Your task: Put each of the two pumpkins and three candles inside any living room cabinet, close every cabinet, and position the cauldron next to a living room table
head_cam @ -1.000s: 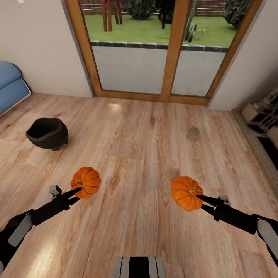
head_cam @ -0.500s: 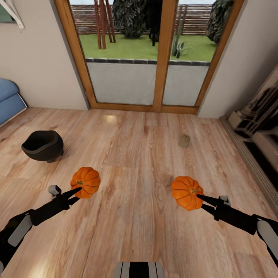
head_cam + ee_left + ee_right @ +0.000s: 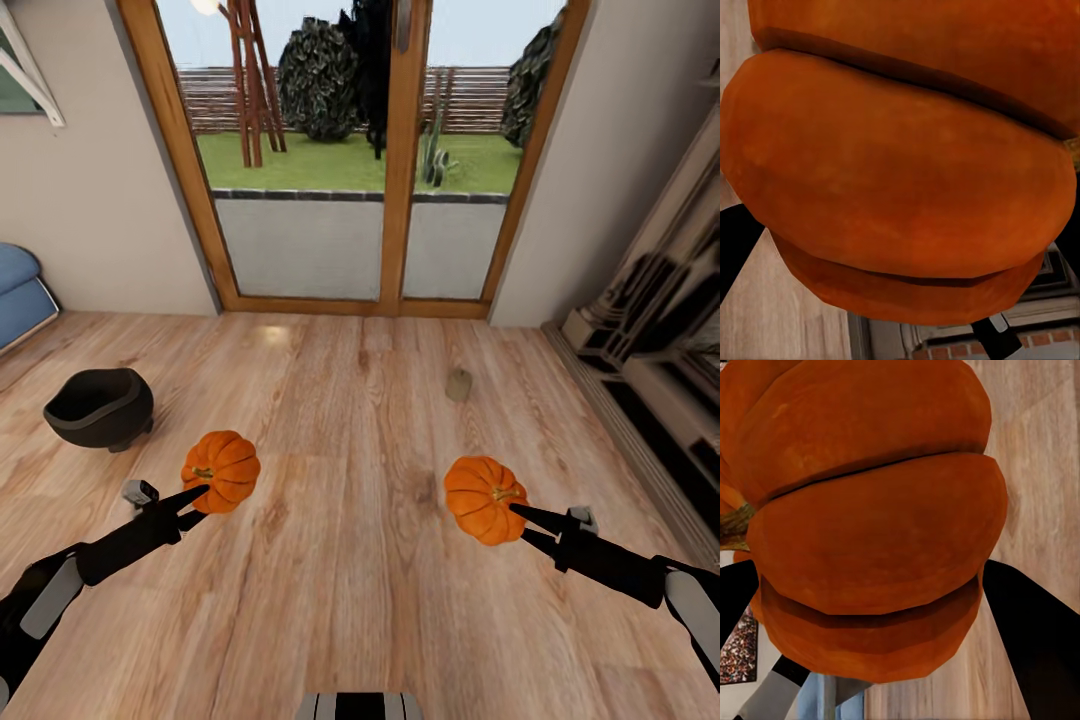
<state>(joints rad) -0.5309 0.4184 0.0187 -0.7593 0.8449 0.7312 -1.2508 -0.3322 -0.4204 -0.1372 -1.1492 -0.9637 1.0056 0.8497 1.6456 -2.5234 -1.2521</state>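
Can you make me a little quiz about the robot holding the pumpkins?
1. True or false: each gripper holds a pumpkin.
2. What stands on the floor nearest the left gripper? A) cauldron B) chair C) ball
3. Fill in: the small tan candle lies on the ____.

Key: 1. True: left pumpkin, right pumpkin in the right gripper. 2. A, the cauldron. 3. floor.

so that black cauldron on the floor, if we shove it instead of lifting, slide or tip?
Probably slides, perhaps in jerks. The cauldron looks squat and wide-bellied, so it seems unlikely to tip from a low push. It stands on small feet on the wood floor, which may catch or make it pivot. It looks rigid; its weight can't be judged. Both grippers are busy holding pumpkins anyway.
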